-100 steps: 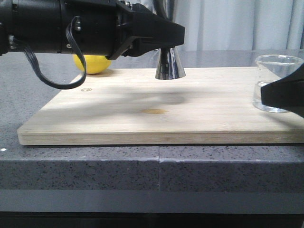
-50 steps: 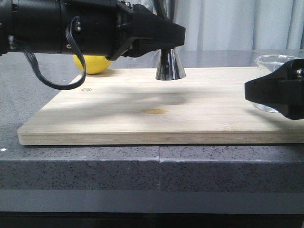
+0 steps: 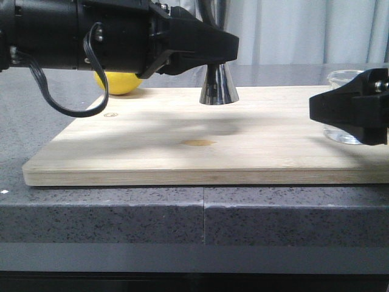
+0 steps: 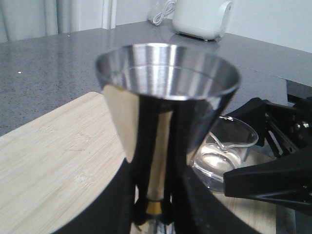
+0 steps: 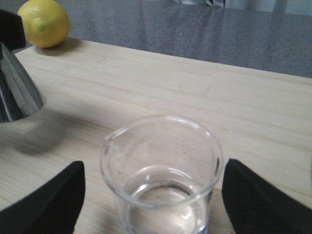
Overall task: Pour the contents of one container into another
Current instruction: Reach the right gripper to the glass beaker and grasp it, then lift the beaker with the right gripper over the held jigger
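The steel jigger [image 4: 165, 112], hourglass-shaped with a gold ring at its waist, is pinched upright at that waist by the left gripper [image 4: 155, 207], its base above the wooden board [image 3: 182, 152]. The clear glass beaker [image 5: 163, 178], lipped and holding a little clear liquid, stands at the board's right end between the spread fingers of the right gripper [image 5: 153, 200], untouched. A lemon [image 5: 44, 22] sits on the board's back left corner.

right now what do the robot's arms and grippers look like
Both are matte black. The left arm is a thick round body narrowing to a wedge-shaped left gripper, with a black cable looping beneath it. The right gripper is blocky, with a small silver screw; its fingers have finely textured pads.
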Controlling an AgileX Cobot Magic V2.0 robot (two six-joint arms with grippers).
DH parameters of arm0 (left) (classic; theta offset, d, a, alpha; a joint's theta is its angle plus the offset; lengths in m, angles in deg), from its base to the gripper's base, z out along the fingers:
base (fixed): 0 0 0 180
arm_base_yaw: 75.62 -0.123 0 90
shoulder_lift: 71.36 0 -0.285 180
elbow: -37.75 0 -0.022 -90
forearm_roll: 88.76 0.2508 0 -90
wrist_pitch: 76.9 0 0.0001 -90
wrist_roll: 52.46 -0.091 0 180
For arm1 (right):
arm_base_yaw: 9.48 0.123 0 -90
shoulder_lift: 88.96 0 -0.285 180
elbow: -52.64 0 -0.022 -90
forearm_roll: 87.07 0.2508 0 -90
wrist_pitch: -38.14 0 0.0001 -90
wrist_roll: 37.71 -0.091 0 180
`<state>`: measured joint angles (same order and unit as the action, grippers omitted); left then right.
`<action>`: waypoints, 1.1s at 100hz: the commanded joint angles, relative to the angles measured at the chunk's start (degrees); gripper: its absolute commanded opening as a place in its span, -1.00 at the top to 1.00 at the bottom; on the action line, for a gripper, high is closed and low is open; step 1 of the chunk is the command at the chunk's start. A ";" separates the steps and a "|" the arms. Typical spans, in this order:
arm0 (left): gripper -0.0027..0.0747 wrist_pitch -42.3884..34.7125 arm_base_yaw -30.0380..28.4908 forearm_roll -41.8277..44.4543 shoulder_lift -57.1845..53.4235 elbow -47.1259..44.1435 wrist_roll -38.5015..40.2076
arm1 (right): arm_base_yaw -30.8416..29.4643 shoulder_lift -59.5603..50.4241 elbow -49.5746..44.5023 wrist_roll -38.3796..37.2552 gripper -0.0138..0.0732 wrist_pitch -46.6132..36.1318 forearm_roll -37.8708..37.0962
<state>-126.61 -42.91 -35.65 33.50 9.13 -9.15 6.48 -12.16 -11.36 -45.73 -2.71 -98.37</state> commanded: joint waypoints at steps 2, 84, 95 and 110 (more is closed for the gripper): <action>0.99 -4.70 0.11 -2.15 -2.87 1.54 0.39 | 0.08 -0.52 1.37 0.74 -0.52 -4.87 0.71; 0.99 -4.84 0.11 -2.06 -2.87 1.54 0.39 | 0.08 -0.52 1.37 0.74 -0.07 -4.00 0.71; 0.99 -4.84 0.11 -2.06 -2.87 1.54 0.39 | 0.08 -0.52 1.37 0.74 0.01 -4.00 0.71; 0.99 -5.07 0.11 -2.06 -2.87 1.54 0.39 | 0.08 -0.52 1.37 0.74 0.06 -4.00 0.71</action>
<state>-126.82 -42.91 -35.44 33.50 9.13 -9.15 6.48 -12.16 -11.36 -45.51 -2.50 -98.23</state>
